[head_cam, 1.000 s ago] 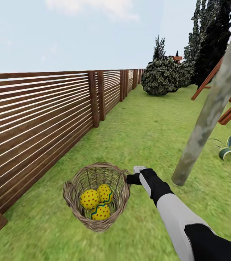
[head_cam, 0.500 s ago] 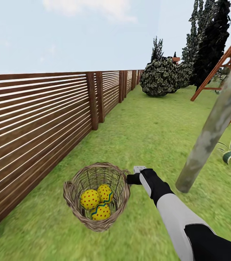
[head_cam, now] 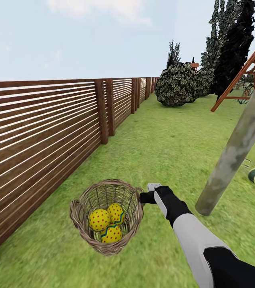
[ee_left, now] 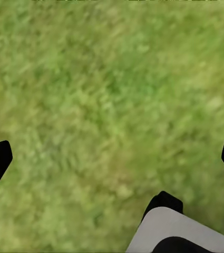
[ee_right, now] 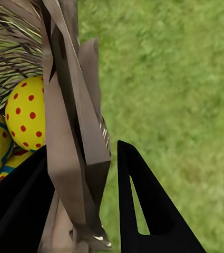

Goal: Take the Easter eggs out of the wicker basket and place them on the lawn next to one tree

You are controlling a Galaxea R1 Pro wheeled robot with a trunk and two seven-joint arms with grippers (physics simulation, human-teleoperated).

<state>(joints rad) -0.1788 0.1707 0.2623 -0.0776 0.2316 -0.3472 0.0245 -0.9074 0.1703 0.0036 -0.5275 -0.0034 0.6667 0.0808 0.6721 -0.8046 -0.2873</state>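
the right gripper [head_cam: 145, 197] is clamped on the basket [head_cam: 106, 216] rim, one finger inside and one outside, carrying it above the lawn [head_cam: 163, 152]. all three eggs [head_cam: 108, 222] lie inside, near the tree [head_cam: 233, 154]. the left gripper [ee_left: 112, 158] hangs over grass, fingers wide apart. the risk: a one-sided hold on loose wicker could let the basket tilt or slip, spilling eggs away from the trunk.

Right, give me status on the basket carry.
Right gripper shut on wicker basket rim. Left gripper open over lawn. Three Easter eggs inside. Tree right of the arm.
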